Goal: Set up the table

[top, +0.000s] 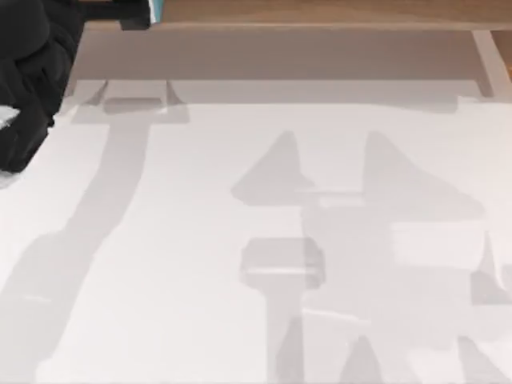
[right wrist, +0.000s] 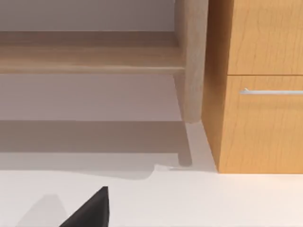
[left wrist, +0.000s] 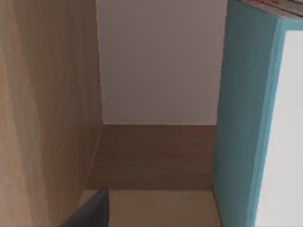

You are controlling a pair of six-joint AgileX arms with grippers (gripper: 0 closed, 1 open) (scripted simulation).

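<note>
Top view: white worktop (top: 160, 280) fills most of frame, bare w/ only grey shadows of arms across it. Light-brown wooden shelf (top: 320, 12) runs along far edge. Left arm (top: 32, 72) is a dark mass at far-left corner, reaching up toward shelf; a teal-edged item (top: 156, 10) sits at its tip, right at shelf edge.

Left wrist view: looking into a shelf compartment (left wrist: 151, 156) – wooden side wall, brown floor, pale back wall. Teal book (left wrist: 241, 118) w/ white face stands upright close beside the cam; one dark finger (left wrist: 92, 210) pokes in at frame edge. Can't tell whether left jaws are spread or pinching the book.

Right wrist view: shelf board (right wrist: 90, 59), its leg (right wrist: 189, 61), wooden drawer unit (right wrist: 255, 94) w/ metal handle (right wrist: 272, 91), standing on the worktop. One dark finger (right wrist: 92, 208) over the white surface; can't tell state of right jaws either.
</note>
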